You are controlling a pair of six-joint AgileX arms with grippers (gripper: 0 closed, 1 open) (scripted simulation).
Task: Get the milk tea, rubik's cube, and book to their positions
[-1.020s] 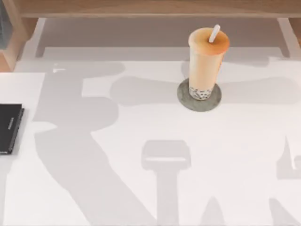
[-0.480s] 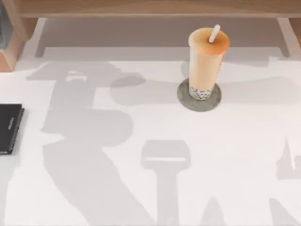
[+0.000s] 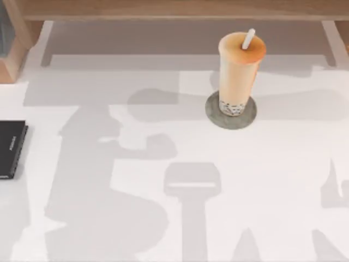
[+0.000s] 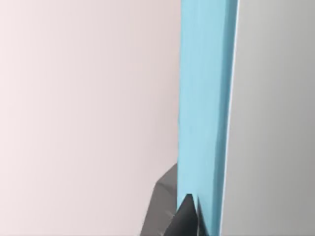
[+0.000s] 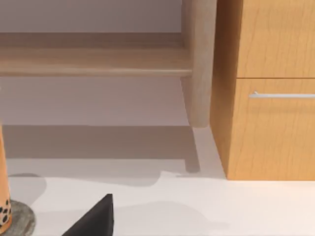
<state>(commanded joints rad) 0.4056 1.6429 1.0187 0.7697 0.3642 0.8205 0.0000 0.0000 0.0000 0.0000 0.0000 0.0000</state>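
Note:
The milk tea (image 3: 238,68), a tall orange-tan cup with dark pearls and a white straw, stands upright on a round grey coaster (image 3: 247,117) at the back right of the table. The right wrist view catches the milk tea's side (image 5: 3,191), with one dark fingertip of my right gripper (image 5: 93,221) low beside it and apart from it. In the left wrist view the teal-blue book (image 4: 204,98) stands on edge with my left gripper (image 4: 184,216) shut on it, its dark fingers pressed against the cover. The rubik's cube is out of view.
A flat black book (image 3: 11,148) lies at the table's left edge. A wooden shelf (image 3: 174,10) runs along the back. A wooden cabinet with a drawer handle (image 5: 275,98) stands beyond the shelf's leg (image 5: 199,64). Arm shadows lie across the white tabletop.
The left arm's shadow has slid from the back left of the table toward the front middle. The milk tea and the black book have not moved.

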